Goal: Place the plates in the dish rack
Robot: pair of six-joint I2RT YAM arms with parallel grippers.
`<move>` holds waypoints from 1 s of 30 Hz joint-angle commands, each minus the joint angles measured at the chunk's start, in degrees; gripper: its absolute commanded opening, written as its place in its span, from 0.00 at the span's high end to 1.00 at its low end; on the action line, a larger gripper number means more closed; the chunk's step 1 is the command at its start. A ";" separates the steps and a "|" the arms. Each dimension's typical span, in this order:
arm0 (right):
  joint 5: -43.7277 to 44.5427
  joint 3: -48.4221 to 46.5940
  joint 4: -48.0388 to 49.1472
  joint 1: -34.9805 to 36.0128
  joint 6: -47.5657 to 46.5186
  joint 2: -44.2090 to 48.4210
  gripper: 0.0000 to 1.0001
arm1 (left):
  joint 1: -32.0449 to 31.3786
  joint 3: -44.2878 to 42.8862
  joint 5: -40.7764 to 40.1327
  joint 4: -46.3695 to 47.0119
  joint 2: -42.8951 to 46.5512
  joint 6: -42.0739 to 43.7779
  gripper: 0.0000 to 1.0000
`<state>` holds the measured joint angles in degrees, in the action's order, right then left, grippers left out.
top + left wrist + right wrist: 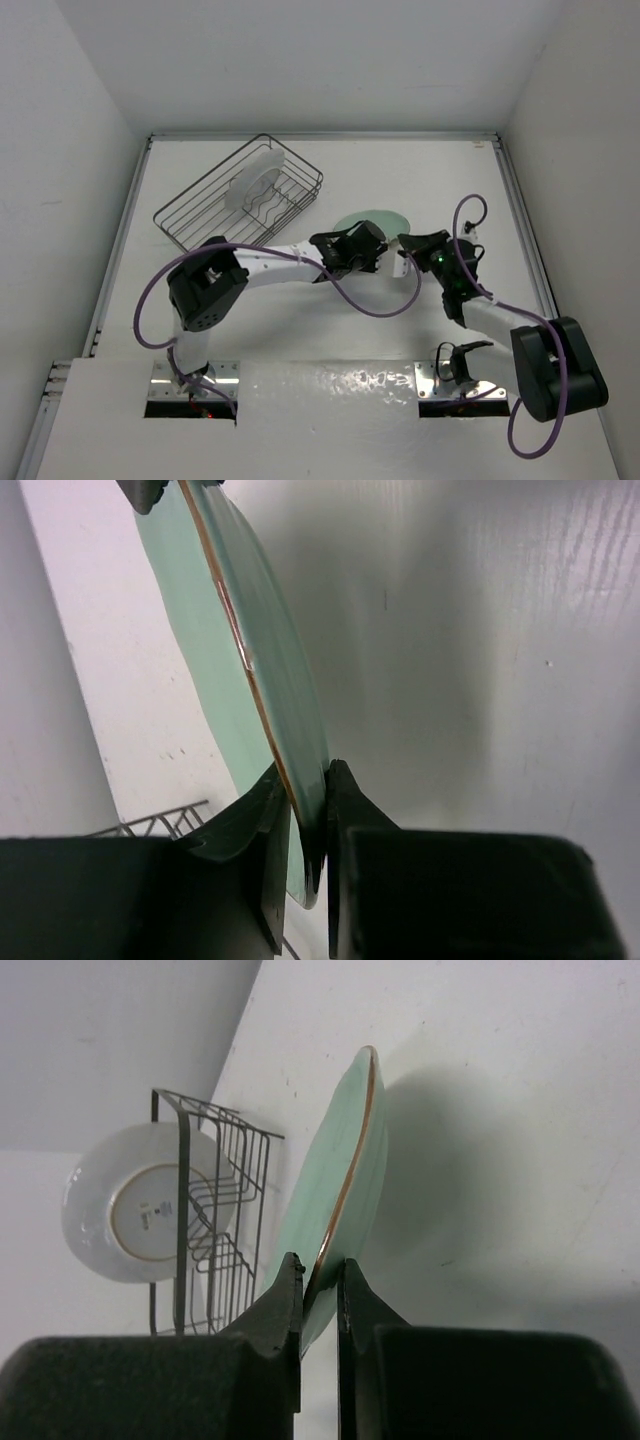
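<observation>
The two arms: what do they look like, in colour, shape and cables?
Left arm and right arm have white links and bulky black joint housings. A purple cable loops along each. The left gripper and right gripper are black with wedge-shaped fingers. A green light shows on the right wrist.

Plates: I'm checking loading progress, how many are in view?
2. One white-backed plate stands in the dish rack; the mint-green plate is outside it, gripped at its rim by the left gripper and right gripper. No others visible.
</observation>
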<state>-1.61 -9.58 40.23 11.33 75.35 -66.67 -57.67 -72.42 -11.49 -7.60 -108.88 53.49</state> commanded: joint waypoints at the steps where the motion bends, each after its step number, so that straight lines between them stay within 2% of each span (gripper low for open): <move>1: -9.46 -6.39 5.44 0.97 -6.86 1.90 0.98 | 0.54 -8.75 -0.20 -3.81 1.04 -6.37 1.00; 2: -10.51 -9.81 2.43 0.97 -9.41 1.64 0.89 | 0.63 -11.14 0.14 -8.53 1.13 -7.95 1.00; 3: -12.18 -11.06 -0.21 0.97 -13.52 1.55 0.73 | 0.80 -13.42 0.93 -11.10 1.04 -11.45 1.00; 4: -12.71 -12.11 -3.11 0.97 -15.48 1.72 0.68 | 0.98 -17.88 1.90 -13.65 1.13 -13.14 1.00; 6: -13.07 -13.79 -5.24 1.06 -19.88 3.12 0.53 | 2.03 -21.78 5.15 -19.81 1.56 -17.96 1.00; 8: -10.36 -14.32 -9.45 1.06 -24.01 7.24 0.43 | 3.09 -25.30 7.35 -23.86 2.27 -21.76 1.00; 9: -7.48 -14.41 -13.21 1.06 -25.50 8.91 0.32 | 3.35 -25.83 7.88 -24.83 2.70 -22.55 1.00; 13: -0.96 -16.95 -25.86 1.06 -32.54 17.61 0.16 | 4.75 -24.79 8.32 -25.72 6.39 -24.22 1.00; 16: 1.34 -18.54 -31.51 0.88 -35.27 21.05 0.11 | 6.68 -26.10 9.89 -25.89 8.50 -26.16 1.00; 21: 1.52 -21.61 -36.61 0.88 -37.21 24.66 0.09 | 8.36 -28.56 10.95 -27.82 11.14 -26.69 1.00; 30: 1.52 -22.06 -36.19 0.88 -37.03 25.81 0.09 | 16.53 -29.44 17.28 -32.30 20.80 -25.46 1.00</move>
<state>-0.97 -30.13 3.77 11.88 39.18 -41.06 -43.88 -96.64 3.53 -45.04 -96.29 26.76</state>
